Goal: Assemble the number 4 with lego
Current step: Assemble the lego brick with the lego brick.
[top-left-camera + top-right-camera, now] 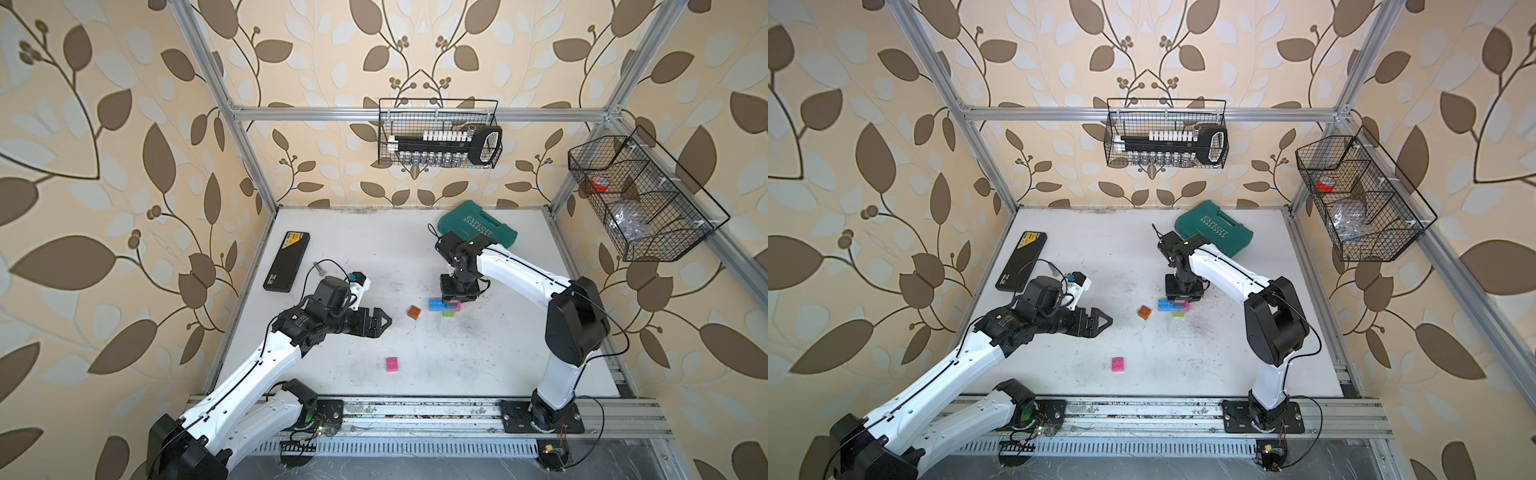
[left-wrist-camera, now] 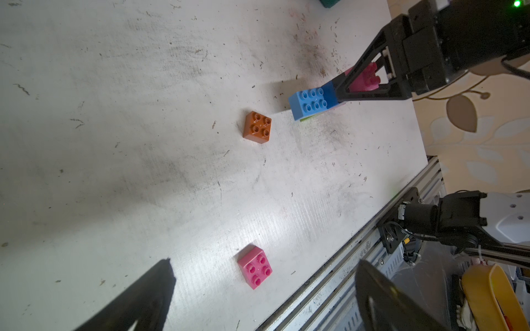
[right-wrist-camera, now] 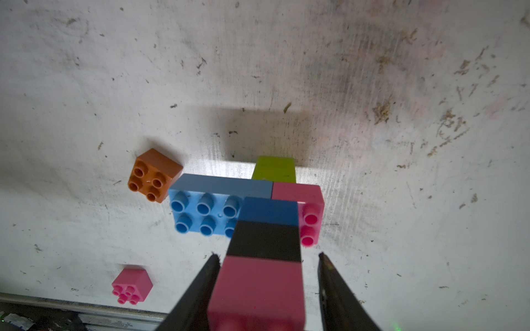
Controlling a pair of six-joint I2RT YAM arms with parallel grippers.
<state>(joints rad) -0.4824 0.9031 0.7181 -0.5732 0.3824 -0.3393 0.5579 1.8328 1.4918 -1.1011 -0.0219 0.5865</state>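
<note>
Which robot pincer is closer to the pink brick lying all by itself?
Left. The left pincer hovers just behind the lone pink brick. The right pincer is farther away, over the joined bricks.

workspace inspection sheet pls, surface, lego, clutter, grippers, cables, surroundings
Surface: white tabletop, scuffed.
Job's things: joined cluster of blue, pink, lime green and black plastic bricks; loose orange brick and loose pink brick lying apart.
Clutter: teal plastic tool case, flat black case, small metal bolt.
Grippers: left gripper open, empty; right gripper open, jaws straddling the cluster's top pink brick, gap on one side.
Cables: black cables loop at the wrists; loose wiring at the base rail.
Surroundings: aluminium frame, leaf wallpaper, black wire basket on the back wall, second wire basket at the side.
</note>
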